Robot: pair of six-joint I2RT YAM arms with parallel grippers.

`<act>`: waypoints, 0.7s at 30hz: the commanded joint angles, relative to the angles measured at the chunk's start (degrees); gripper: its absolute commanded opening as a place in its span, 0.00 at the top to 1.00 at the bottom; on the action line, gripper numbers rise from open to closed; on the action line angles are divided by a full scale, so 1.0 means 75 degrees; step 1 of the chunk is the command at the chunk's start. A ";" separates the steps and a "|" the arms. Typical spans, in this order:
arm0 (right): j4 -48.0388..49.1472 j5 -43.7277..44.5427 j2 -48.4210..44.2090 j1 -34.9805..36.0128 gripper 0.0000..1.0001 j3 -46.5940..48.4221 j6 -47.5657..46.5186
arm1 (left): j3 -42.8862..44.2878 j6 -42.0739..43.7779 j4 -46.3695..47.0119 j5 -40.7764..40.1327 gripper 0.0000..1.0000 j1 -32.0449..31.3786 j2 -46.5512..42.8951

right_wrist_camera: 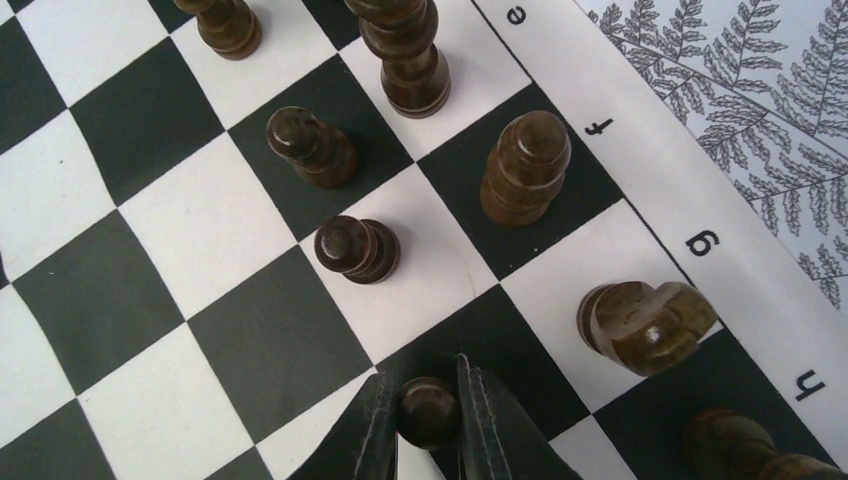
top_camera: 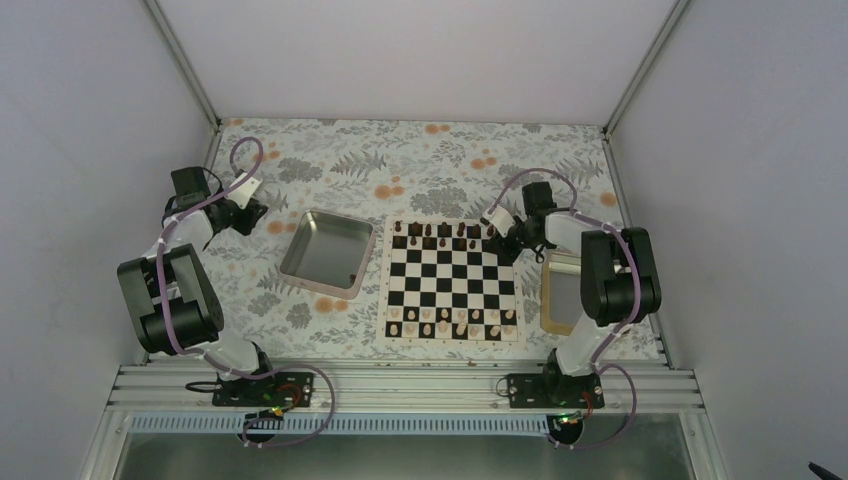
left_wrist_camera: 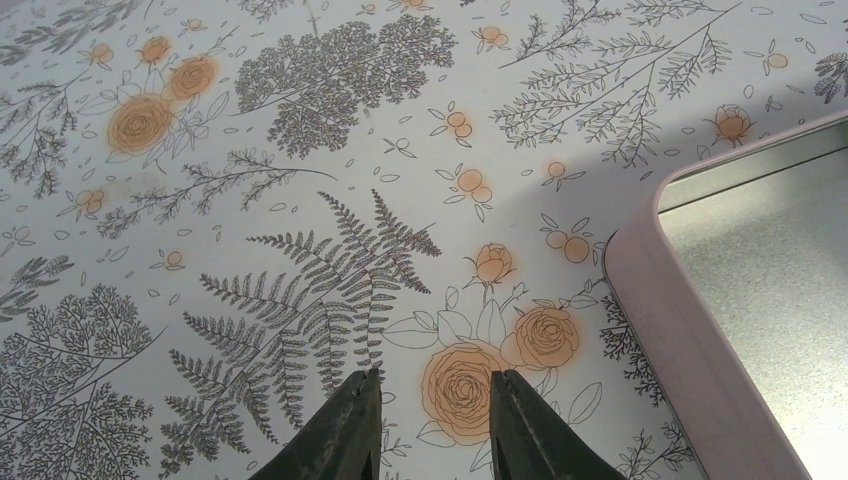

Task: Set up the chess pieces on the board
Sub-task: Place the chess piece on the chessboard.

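The chequered board [top_camera: 452, 283] lies in the middle of the table, and a bare white square of it shows in the right wrist view [right_wrist_camera: 180, 225]. Dark brown pieces [top_camera: 428, 231] stand along its far rows. My right gripper [right_wrist_camera: 427, 400] is shut on a dark brown pawn [right_wrist_camera: 427, 408] over the board's far right corner [top_camera: 508, 243], near a dark knight [right_wrist_camera: 645, 325], a bishop [right_wrist_camera: 525, 165] and two pawns [right_wrist_camera: 355, 247]. My left gripper [left_wrist_camera: 430, 400] is open and empty over the floral cloth, left of the metal tray [left_wrist_camera: 690, 330].
Pale cream pieces [top_camera: 450, 320] stand on the board's near rows. A shiny square metal tray [top_camera: 327, 252] sits left of the board. A second tray with a wooden rim [top_camera: 560, 290] lies right of the board, partly under my right arm.
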 commanded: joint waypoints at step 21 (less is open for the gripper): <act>0.0433 0.0074 0.0275 -0.0063 0.86 0.0167 0.0151 | -0.0113 0.0207 0.0004 0.0423 0.72 -0.0024 -0.0077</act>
